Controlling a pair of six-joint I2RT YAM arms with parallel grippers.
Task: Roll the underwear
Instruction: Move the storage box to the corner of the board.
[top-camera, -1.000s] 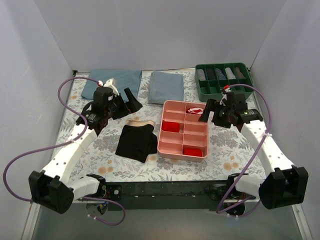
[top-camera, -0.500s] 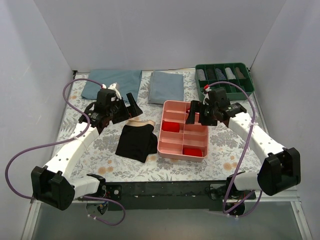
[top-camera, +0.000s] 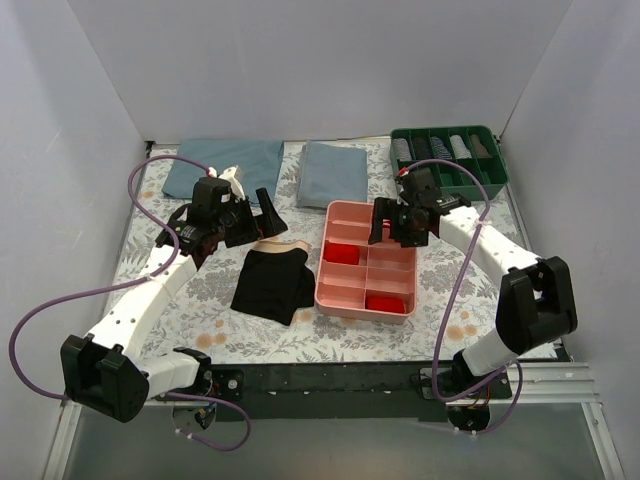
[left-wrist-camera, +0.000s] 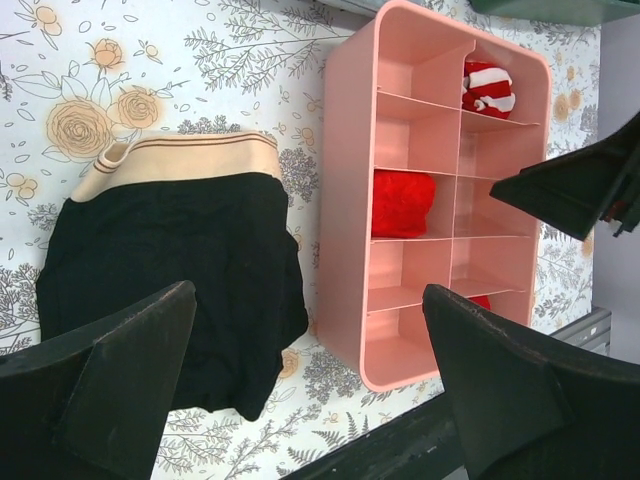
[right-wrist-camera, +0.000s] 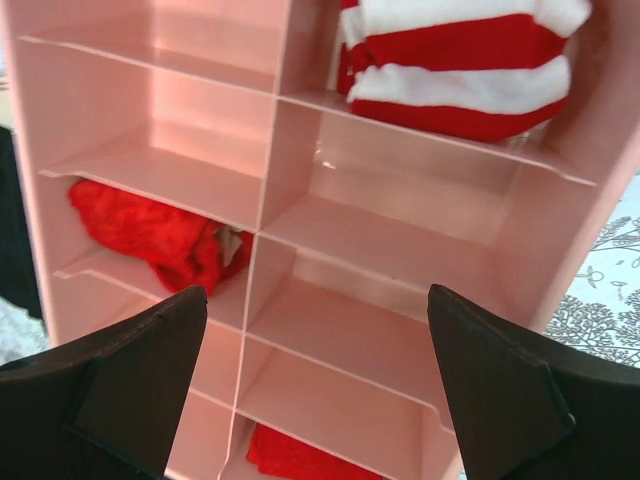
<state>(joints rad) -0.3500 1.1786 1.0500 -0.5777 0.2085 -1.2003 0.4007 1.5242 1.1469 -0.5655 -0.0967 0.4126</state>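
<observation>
Left gripper (left-wrist-camera: 308, 292): jaws spread wide, empty, hovering above the underwear (left-wrist-camera: 170, 270). Underwear: flat on the floral table (left-wrist-camera: 60, 60), just beside the pink tray (left-wrist-camera: 345, 200), tan waistband (left-wrist-camera: 180, 160) at the far edge. Right gripper (right-wrist-camera: 318, 293): likewise wide, empty, over the tray's compartments. Step in hand, by judgement: first grasp. Recommended: descend on the waistband edge, pinch its full thickness, roll evenly toward the hem, clear of the tray wall.
</observation>
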